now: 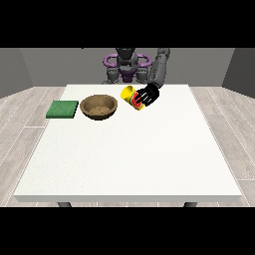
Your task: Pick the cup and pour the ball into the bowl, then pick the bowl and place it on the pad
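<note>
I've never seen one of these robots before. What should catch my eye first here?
First the bright yellow cup, tipped on its side in the black hand at the view's right, near the far edge of the white table. Just to its left sits a brown bowl, and left of that lies a flat green pad at the table's edge.

The yellow cup lay tilted in the hand, mouth toward the brown bowl; beyond it sat the green pad.
</note>
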Available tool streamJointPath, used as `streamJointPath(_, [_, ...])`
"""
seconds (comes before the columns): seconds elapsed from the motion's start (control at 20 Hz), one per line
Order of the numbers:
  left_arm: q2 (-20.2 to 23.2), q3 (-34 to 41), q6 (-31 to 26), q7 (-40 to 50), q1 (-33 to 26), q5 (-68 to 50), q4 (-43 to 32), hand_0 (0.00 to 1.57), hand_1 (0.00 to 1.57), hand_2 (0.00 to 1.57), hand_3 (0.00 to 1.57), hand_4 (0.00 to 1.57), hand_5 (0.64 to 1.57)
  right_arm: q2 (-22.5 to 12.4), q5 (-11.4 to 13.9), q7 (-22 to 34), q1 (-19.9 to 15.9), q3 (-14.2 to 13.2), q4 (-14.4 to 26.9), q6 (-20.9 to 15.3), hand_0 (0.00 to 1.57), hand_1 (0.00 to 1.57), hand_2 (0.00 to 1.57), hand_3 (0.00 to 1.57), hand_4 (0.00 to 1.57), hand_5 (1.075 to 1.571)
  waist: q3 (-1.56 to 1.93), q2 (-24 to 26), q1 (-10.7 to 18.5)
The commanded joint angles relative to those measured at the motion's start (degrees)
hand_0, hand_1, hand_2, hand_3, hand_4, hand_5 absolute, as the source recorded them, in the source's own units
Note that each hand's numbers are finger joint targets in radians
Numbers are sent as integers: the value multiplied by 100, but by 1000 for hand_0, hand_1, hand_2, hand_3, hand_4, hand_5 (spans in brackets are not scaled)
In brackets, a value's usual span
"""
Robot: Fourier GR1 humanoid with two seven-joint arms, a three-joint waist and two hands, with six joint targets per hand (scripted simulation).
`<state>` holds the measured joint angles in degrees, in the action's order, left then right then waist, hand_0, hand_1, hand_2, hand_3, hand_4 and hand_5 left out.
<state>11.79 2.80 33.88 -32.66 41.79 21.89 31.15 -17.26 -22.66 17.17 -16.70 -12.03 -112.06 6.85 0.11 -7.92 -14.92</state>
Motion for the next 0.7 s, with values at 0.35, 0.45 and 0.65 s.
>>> streamJointPath(0.35, [-79,-729,1319,1880,1016,1564,-725,1391,1391,1571,1571,920,1561,21,18,-214,-193,50,133,160,0,0,0,0,324,1562,-10,-244,-196])
streamJointPath(0.45, [215,-968,1417,2369,1408,2033,-942,1358,1358,1571,1571,843,1566,20,47,-280,-426,-43,391,57,0,0,0,0,338,1562,-5,-270,-119])
streamJointPath(0.65, [195,-1675,1687,3094,1650,3076,-1413,1368,1368,1571,1571,828,1552,59,147,-254,-372,55,652,69,0,0,0,0,347,1562,2,88,-73])
